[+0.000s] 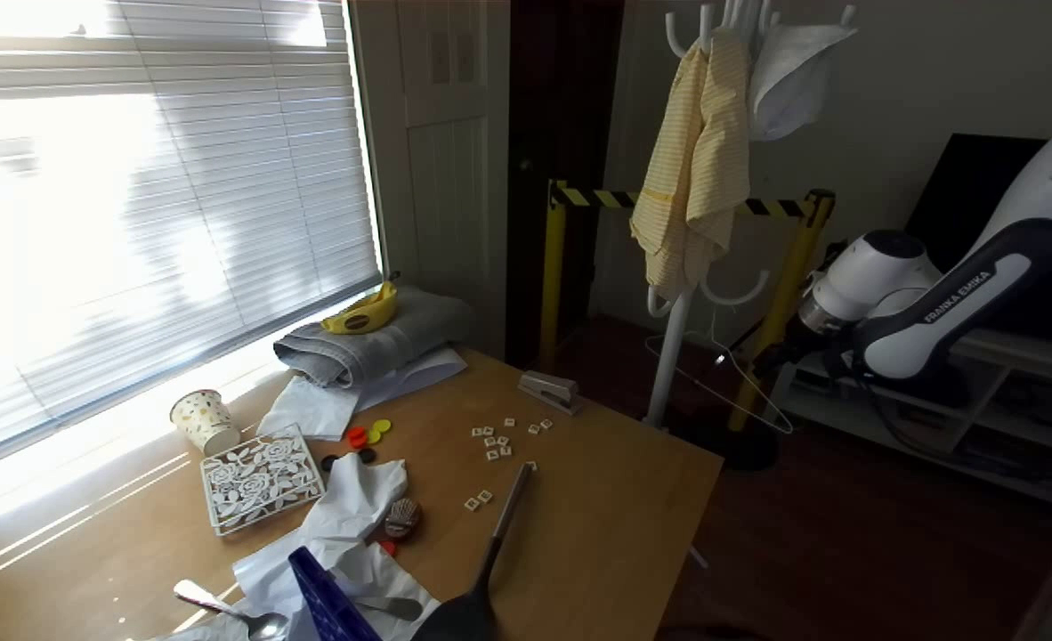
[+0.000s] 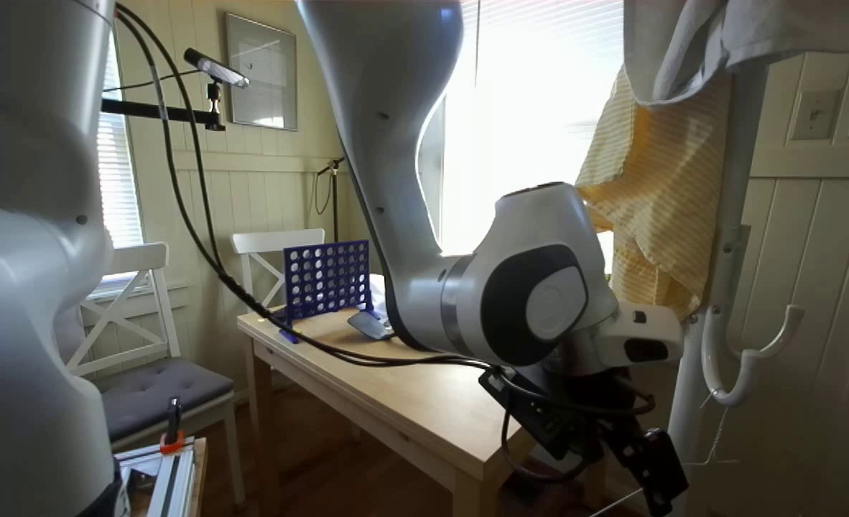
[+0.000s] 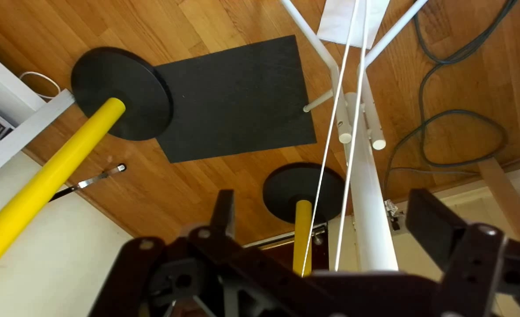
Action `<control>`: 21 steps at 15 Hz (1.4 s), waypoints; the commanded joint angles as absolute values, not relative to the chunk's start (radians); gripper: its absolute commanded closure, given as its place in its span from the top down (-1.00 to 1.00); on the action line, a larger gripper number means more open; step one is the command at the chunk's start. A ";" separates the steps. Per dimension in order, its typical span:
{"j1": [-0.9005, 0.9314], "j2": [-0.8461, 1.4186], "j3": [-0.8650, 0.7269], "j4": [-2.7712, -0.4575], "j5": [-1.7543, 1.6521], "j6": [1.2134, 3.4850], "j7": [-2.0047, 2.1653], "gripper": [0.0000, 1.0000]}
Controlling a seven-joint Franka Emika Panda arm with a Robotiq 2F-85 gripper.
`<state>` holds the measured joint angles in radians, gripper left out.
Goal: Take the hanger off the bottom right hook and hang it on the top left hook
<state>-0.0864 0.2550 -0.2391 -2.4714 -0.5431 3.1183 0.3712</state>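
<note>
I saw the pincer (image 3: pixel 322 204) spread wide, gripping nothing, the wire hanger (image 3: pixel 327 152) lying lengthwise, apparently between its jaws.

A white-and-grey robot arm (image 2: pixel 518 301) is bending in front of a pale wooden desk (image 2: pixel 424 402), its black pincer (image 2: pixel 651 470) pointing down near a thin grey wire hanger (image 2: pixel 717 436) that is dangling from a curved white tubular hook (image 2: pixel 744 380). A round-holed blue plastic grid (image 2: pixel 324 278) is standing upright on the desk.
</note>
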 commanded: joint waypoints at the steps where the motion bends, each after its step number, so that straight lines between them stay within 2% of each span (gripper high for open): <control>1: 0.030 0.348 -0.338 -2.405 -0.583 3.139 0.469 1.00; 4: 0.099 0.407 -0.390 -2.380 -0.562 3.153 0.503 1.00; 5: 0.114 0.419 -0.397 -2.376 -0.555 3.162 0.510 0.92; 6: 0.130 0.428 -0.411 -2.378 -0.551 3.178 0.519 0.58; 7: 0.144 0.435 -0.421 -2.377 -0.549 3.191 0.526 0.43; 8: 0.161 0.442 -0.434 -2.375 -0.549 3.202 0.531 0.41; 18: 0.242 0.469 -0.502 -2.386 -0.531 3.265 0.545 -1.00; 21: 0.208 0.449 -0.461 -2.401 -0.534 3.263 0.534 -1.00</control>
